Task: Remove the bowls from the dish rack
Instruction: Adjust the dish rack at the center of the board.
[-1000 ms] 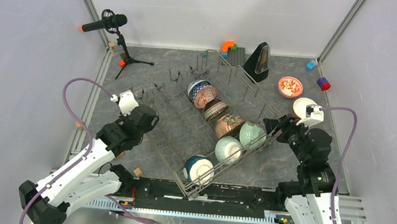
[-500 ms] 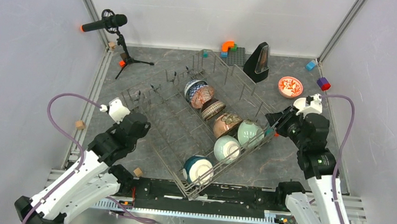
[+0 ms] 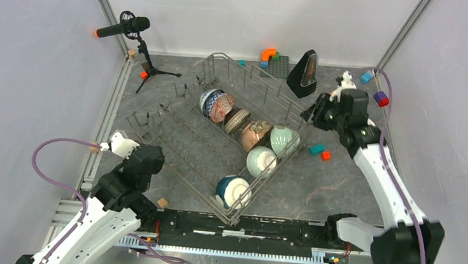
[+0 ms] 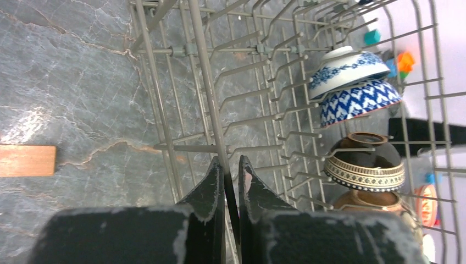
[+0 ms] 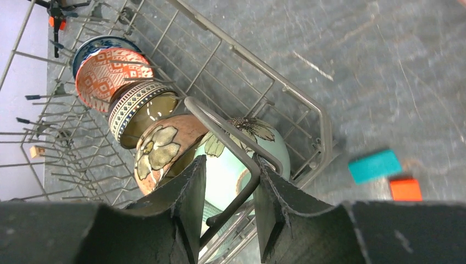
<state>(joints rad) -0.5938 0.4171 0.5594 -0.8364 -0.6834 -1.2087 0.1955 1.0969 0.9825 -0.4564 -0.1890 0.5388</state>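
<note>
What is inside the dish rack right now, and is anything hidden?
The dish rack holds a row of seven bowls along its right side, standing on edge between tines; the left half shows only bare tines. The bowls overlap, so their full patterns and anything between them are hidden.

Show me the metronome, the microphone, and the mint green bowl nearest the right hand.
metronome (image 3: 305, 74): overhead view, on its black front face.
microphone (image 3: 123, 28): overhead view, on the middle of its black barrel.
mint green bowl (image 5: 228, 165): right wrist view, on its pale glazed side below the flower.
</note>
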